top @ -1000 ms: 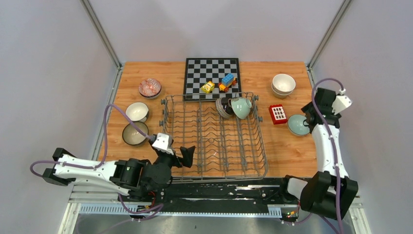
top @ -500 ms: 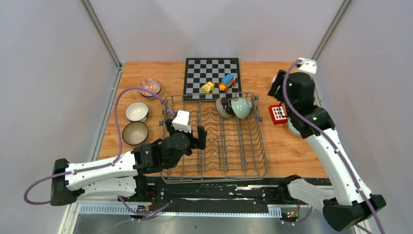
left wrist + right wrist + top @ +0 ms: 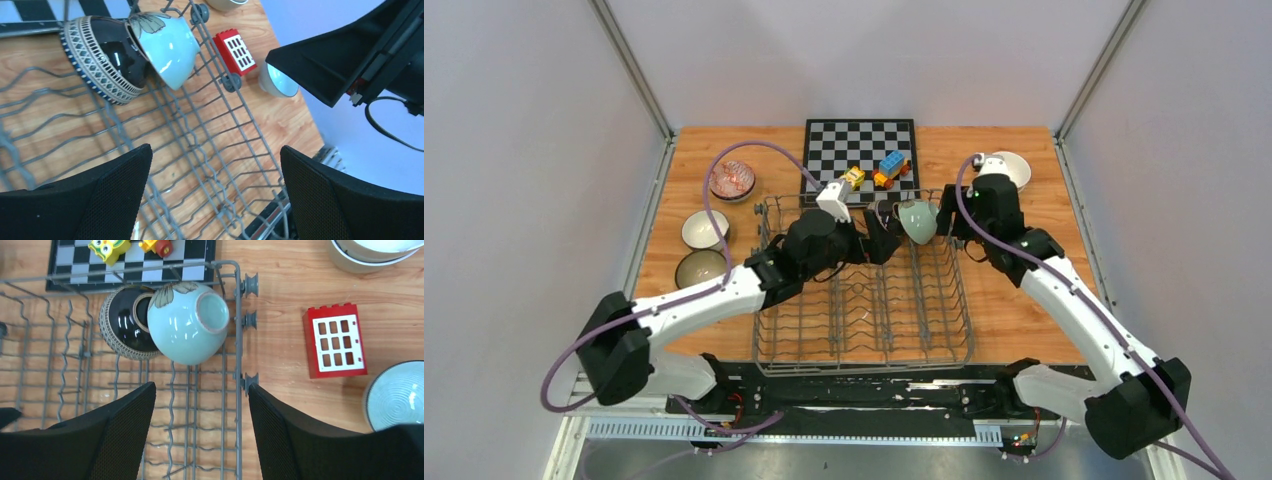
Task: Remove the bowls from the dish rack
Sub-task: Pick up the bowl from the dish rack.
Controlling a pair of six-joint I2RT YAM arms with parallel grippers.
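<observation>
A glossy mint bowl [image 3: 187,322] is leaning on a dark lattice-rimmed bowl [image 3: 120,325] in the dish rack's [image 3: 248,381] far-right corner; left gripper [image 3: 215,150] and right gripper [image 3: 201,389] are gaping.

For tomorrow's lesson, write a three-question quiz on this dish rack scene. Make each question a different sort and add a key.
1. How many bowls sit inside the dish rack?
2. True or false: the right gripper is shut on the mint bowl.
3. What lies on the table just right of the rack? A a red block; B a chessboard; C a spoon.
Key: 1 two, the mint bowl and the dark patterned bowl. 2 false, its jaws stand open. 3 A.
</observation>
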